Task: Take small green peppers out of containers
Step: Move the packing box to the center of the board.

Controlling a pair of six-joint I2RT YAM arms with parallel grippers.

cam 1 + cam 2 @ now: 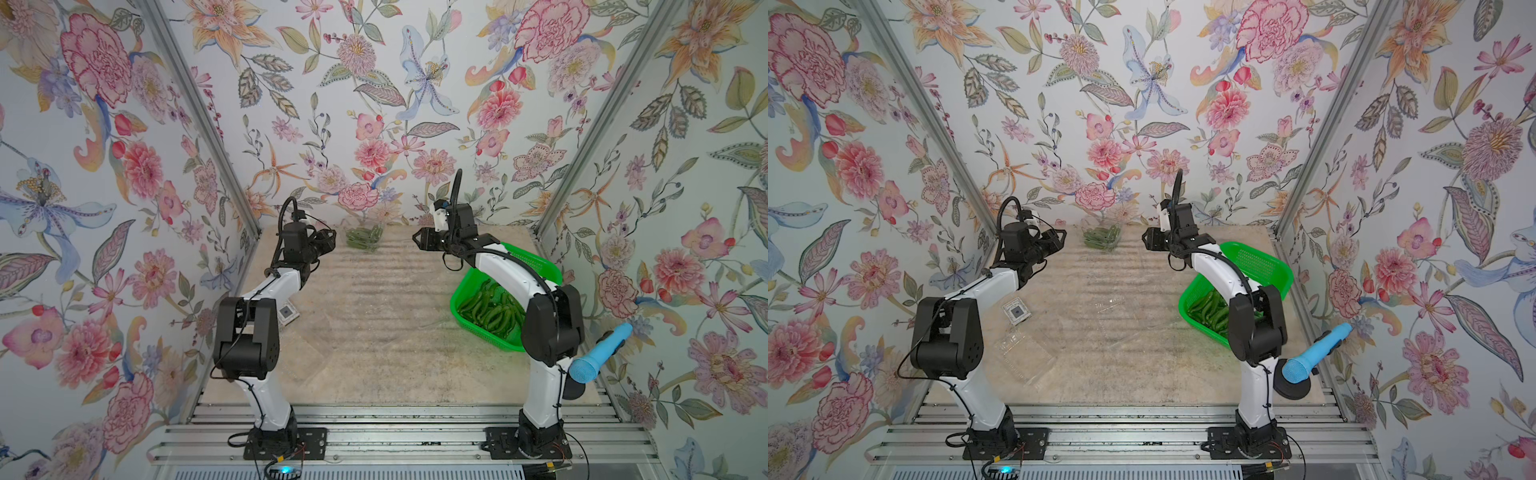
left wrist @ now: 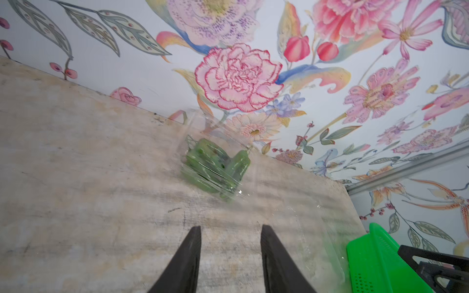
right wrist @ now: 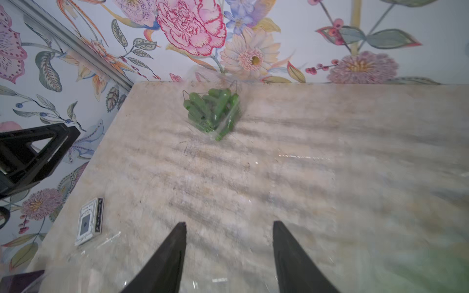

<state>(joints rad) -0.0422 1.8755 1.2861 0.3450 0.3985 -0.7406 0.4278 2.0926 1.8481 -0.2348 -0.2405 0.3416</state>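
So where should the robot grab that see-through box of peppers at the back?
Probably the front rim of the clear box, coming from the robot's side. The wall stands right behind it, and its lid seems to stand up at the back, so the front edge is the free, thin part to pinch.

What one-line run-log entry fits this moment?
left gripper: open, empty | right gripper: open, empty | pepper-filled clamshell: not gripped | loose peppers: in green basket

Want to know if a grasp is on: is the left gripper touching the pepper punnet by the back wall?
Apart. The left wrist view shows bare table between the open left gripper and the punnet.
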